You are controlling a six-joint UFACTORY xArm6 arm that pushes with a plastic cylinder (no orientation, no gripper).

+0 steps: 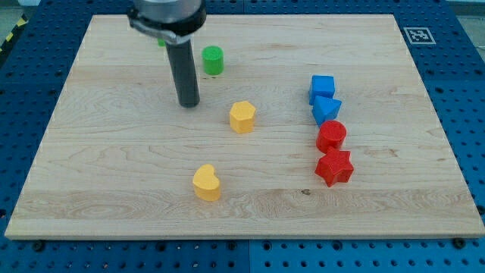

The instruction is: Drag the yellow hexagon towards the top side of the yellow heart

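Observation:
The yellow hexagon (pixel 242 117) sits near the middle of the wooden board (pixel 114 174). The yellow heart (pixel 206 183) lies below it and a little to the view's left. My tip (pixel 189 104) rests on the board to the left of the hexagon and slightly above it, with a clear gap between them. The rod rises from the tip towards the view's top, where the arm's dark end fills the edge.
A green cylinder (pixel 213 60) stands just right of the rod near the top. A small green block (pixel 161 42) peeks out behind the arm. At the right stand a blue cube (pixel 322 87), a blue triangular block (pixel 326 110), a red cylinder (pixel 331 136) and a red star (pixel 334 167).

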